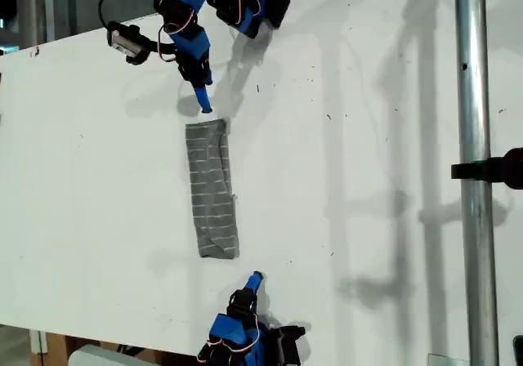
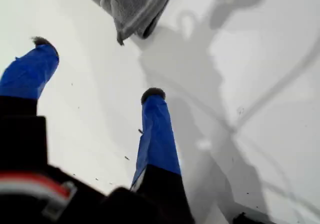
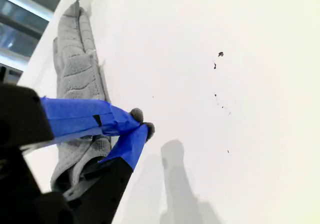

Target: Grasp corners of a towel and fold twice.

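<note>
Across nearly the whole exterior view, a broad white counter with a few dark specks. Left of centre on it, the grey, pale-striped soft cloth towel, lying flat as a narrow, layered strip with its long axis running from the upper part of the frame to the lower, and held by neither arm. Judging by the stacked edges in the first wrist view, already doubled lengthwise, so probably one fold across the short way left to do. At the upper end, just beyond the strip and not clearly touching it, my second gripper, blue-taped jaws spread wide and empty, with the cloth stretching straight away from the tips. At the lower end, my first gripper, set off toward the exterior view's right and a little apart from the strip, jaws pressed together on nothing. Ahead of the upper gripper's open gap, the towel's nearest rounded corner, on the counter and out of contact. Each arm nearest its own end, then; likely needed for the coming grasp, opening the shut pair and shifting the open pair onto its corner.
</note>
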